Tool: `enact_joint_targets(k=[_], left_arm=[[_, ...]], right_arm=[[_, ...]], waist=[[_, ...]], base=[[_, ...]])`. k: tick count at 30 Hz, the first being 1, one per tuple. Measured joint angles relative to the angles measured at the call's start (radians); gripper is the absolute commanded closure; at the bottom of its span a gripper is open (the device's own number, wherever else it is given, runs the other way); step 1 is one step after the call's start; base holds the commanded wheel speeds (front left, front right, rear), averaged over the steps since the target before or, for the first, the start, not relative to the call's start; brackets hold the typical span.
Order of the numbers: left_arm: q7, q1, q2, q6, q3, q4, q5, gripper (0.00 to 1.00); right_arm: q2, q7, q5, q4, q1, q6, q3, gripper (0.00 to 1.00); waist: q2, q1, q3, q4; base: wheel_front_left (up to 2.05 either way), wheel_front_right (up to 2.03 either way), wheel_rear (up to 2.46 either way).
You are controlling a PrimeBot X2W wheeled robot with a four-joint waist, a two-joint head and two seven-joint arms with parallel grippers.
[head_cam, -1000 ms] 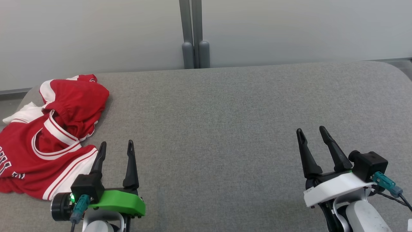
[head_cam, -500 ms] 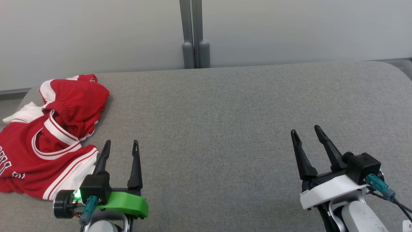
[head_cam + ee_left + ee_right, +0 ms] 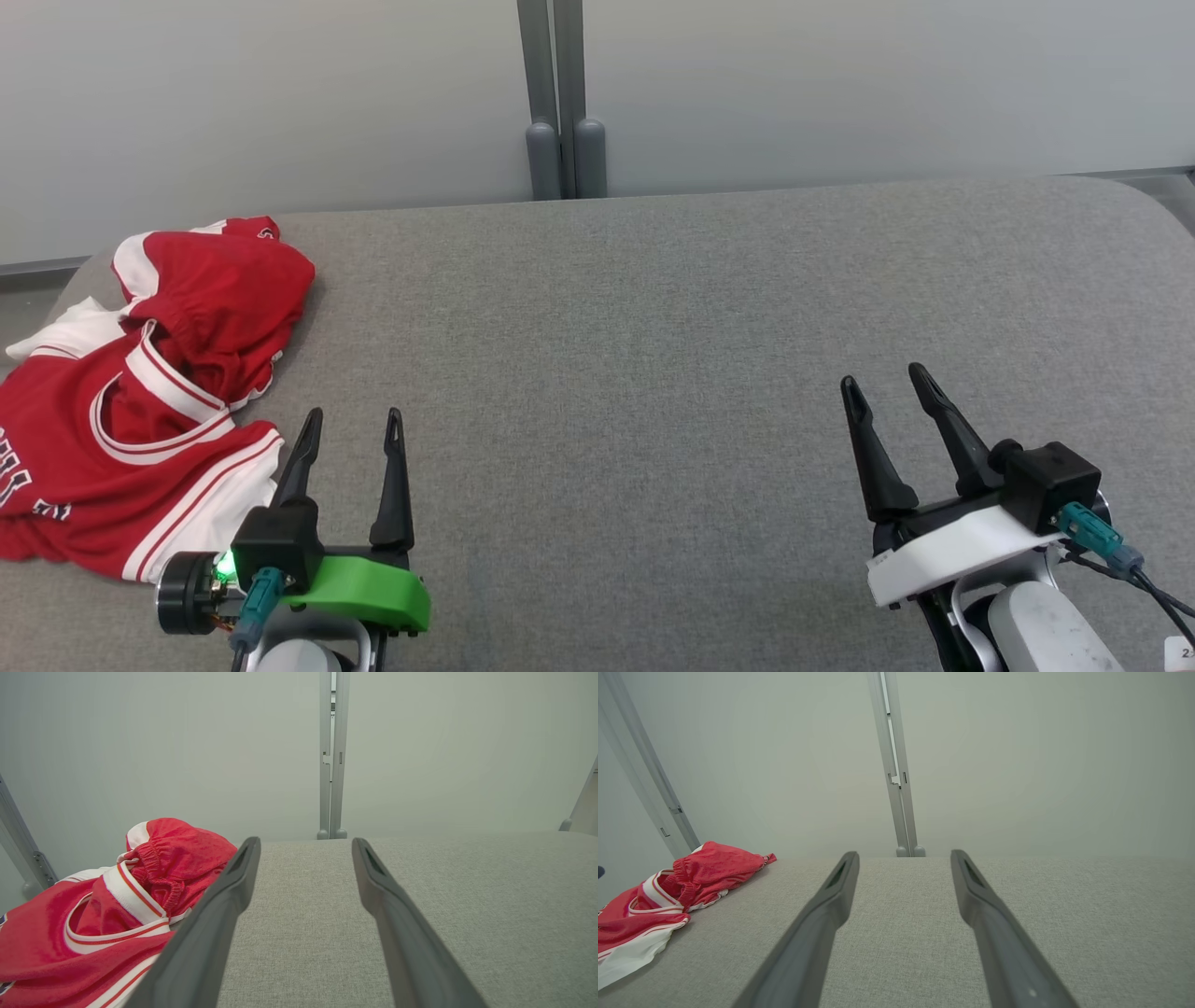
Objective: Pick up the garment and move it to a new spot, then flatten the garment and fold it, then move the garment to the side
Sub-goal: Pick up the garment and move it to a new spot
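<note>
A crumpled red-and-white garment is seen heaped along the left edge of the grey fabric-covered table. The left gripper is spread wide and empty just beside the garment. The right gripper is likewise spread and empty near the right edge.

Counts: 1 garment, 1 table, 2 posts, 2 grippers.
Red-and-white garment at 9 o'clock in head view; left gripper at 7, right gripper at 5, two dark fingers each, four total; one grey table; two grey posts side by side at 12.
</note>
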Motion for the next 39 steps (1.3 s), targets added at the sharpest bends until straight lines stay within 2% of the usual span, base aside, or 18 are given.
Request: enact_joint_targets(k=[7,14,33,39], left_arm=[[0.000,-0.007,0.000,-0.005,0.005,0.021,-0.003,0.00],[0.000,-0.007,0.000,0.000,0.023,0.054,-0.021,0.00],[0.000,-0.013,0.003,0.013,0.077,0.117,-0.062,0.00],[0.000,-0.010,0.004,0.012,0.087,0.117,-0.064,0.00]], right_arm=[[0.002,0.000,0.003,0.004,0.002,0.000,0.001,0.00],[0.006,0.000,0.022,0.021,0.009,0.000,0.031,0.00],[0.023,-0.001,0.065,0.049,0.009,0.000,0.060,0.00],[0.025,-0.001,0.068,0.051,0.008,0.000,0.063,0.00]], waist=[[0.0000,0.0000,-0.001,0.018],[0.0000,0.0000,-0.005,0.075],[0.0000,0.0000,-0.012,0.348],[0.0000,0.0000,-0.013,0.412]], base=[[0.00,0.00,0.00],[0.00,0.00,0.00],[0.00,0.00,0.00],[0.00,0.00,0.00]])
